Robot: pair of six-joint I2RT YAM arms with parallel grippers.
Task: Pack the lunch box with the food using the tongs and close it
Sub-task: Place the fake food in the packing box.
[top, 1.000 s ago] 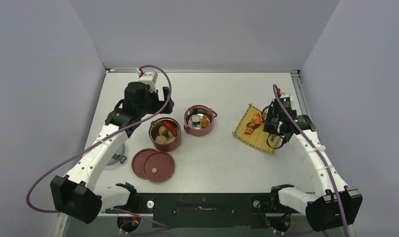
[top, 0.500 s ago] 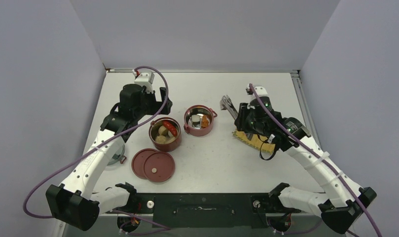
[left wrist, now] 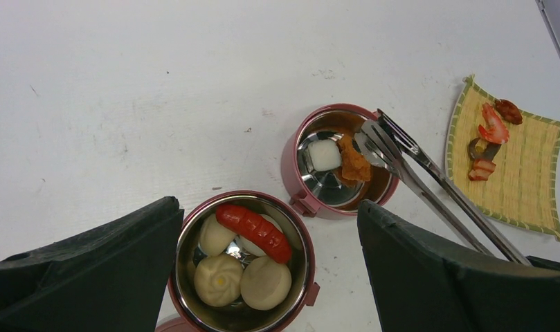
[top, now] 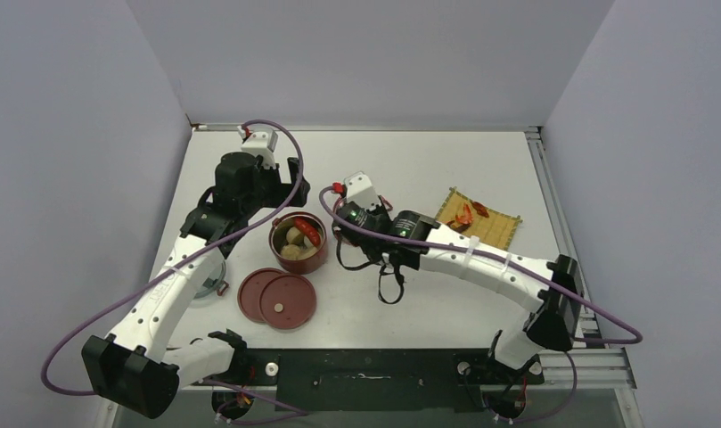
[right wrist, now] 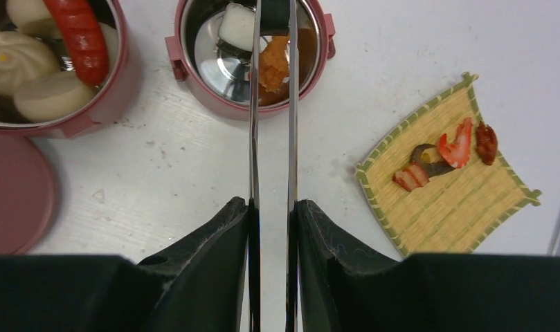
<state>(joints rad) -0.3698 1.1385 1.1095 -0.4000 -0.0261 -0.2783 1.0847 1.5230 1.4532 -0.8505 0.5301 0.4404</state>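
Observation:
The lunch box stands as two open dark-red bowls. The left bowl [left wrist: 242, 263] holds pale round buns and a red sausage [left wrist: 255, 232]. My left gripper [left wrist: 268, 207] hangs open right above it, one finger on each side. The second bowl [left wrist: 306, 181] holds a white piece and an orange piece [right wrist: 273, 62]. My right gripper [right wrist: 272, 207] is shut on the tongs [right wrist: 254, 138]. Their tips [left wrist: 374, 138] reach over this bowl, with something dark between them that I cannot make out. In the top view the right gripper [top: 370, 221] covers the second bowl.
The yellow woven mat [top: 499, 234] lies at the right with red and dark food bits [right wrist: 457, 149] on it. Two flat dark-red lids [top: 276, 299] lie overlapping in front of the left bowl. A round steel-rimmed object [top: 212, 278] sits under the left arm.
My right arm has swung left from the mat to over the second bowl, carrying the tongs. The left gripper has barely moved and stays open.

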